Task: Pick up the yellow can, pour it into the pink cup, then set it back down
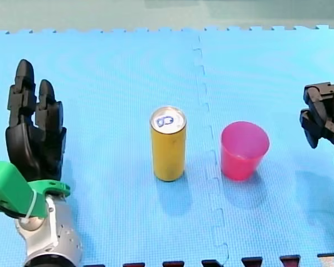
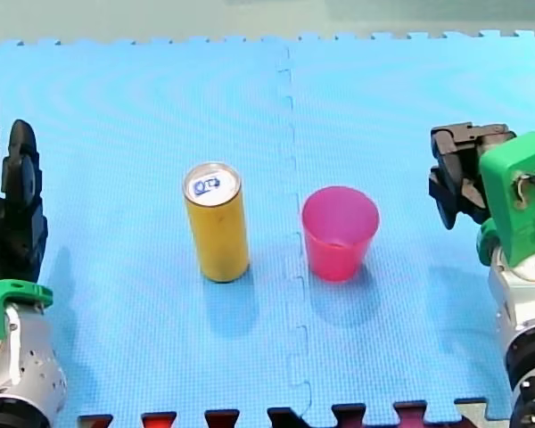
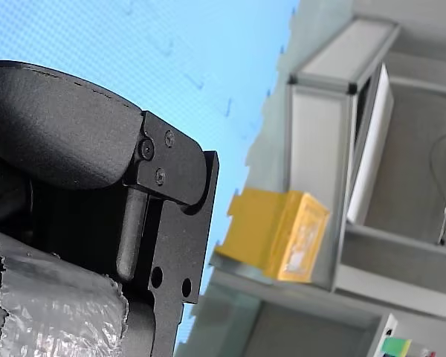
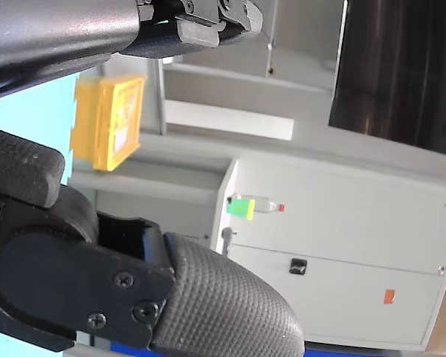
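I see the yellow cylindrical metal can (image 1: 168, 147) standing upright near the middle of the blue foam puzzle mat (image 1: 111, 72), its silver top and pull tab facing up. Just beside it on its right, not touching, stands the pink plastic cup (image 1: 244, 150), upright with its mouth up. The mat's interlocking seam runs between the two, close along the cup's left side.

My left hand (image 1: 33, 130) is at the left edge of the mat, well apart from the can; it is released and grasps nothing. My right hand (image 2: 459, 174) is at the right edge, level with the cup but clear of it; it looks clenched in on itself and holds nothing.

In the first wrist view, beyond the black hand body, I can make out a yellow box (image 3: 275, 238) on a grey shelf past the mat's edge. The second wrist view shows that box again next to a white cabinet (image 4: 342, 223).
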